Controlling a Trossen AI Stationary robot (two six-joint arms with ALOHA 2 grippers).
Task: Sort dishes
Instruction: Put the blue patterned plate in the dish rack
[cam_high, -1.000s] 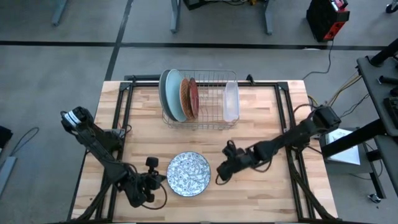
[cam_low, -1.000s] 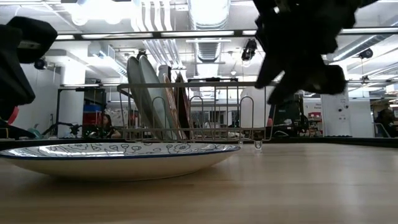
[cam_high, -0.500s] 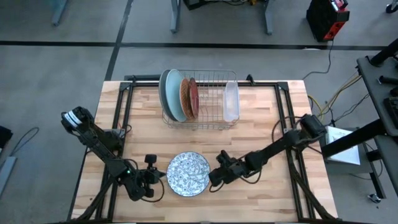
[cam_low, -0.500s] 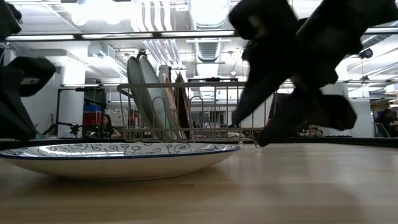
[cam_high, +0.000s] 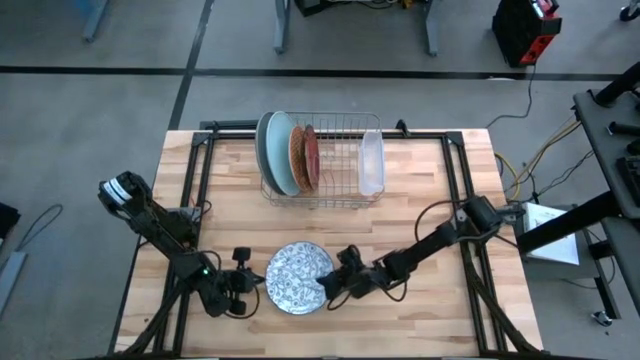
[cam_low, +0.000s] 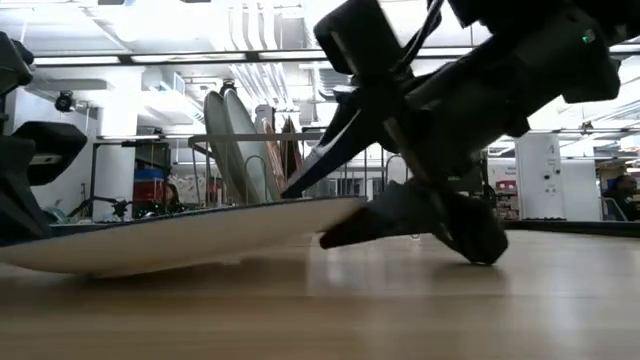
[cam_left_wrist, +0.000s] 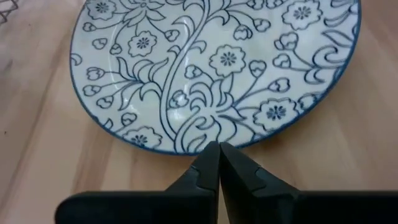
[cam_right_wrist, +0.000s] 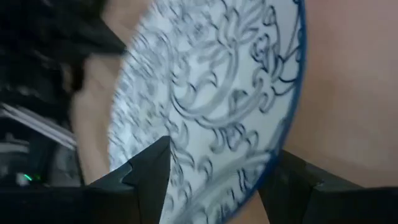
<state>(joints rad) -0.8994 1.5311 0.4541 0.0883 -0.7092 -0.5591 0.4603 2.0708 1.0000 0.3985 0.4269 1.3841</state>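
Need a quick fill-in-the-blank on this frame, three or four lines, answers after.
1. The right gripper straddles the rim of the blue-and-white patterned ____.
2. The left gripper has its fingers ____, at the patterned plate's opposite edge.
3. In the low view the patterned plate's right edge is ____ off the table.
4. The other plates stand upright in the wire ____.

Answers: plate; shut; lifted; rack

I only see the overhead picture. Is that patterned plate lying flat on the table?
Observer: No. From table level the patterned plate is tilted, and its edge by the right claw is raised off the table.
Operator: What holds that edge up?
Observer: One finger sits under the rim and one above it, with a gap between them.
Operator: And the other claw?
Observer: The left claw is shut, with its tips at the plate's opposite rim.
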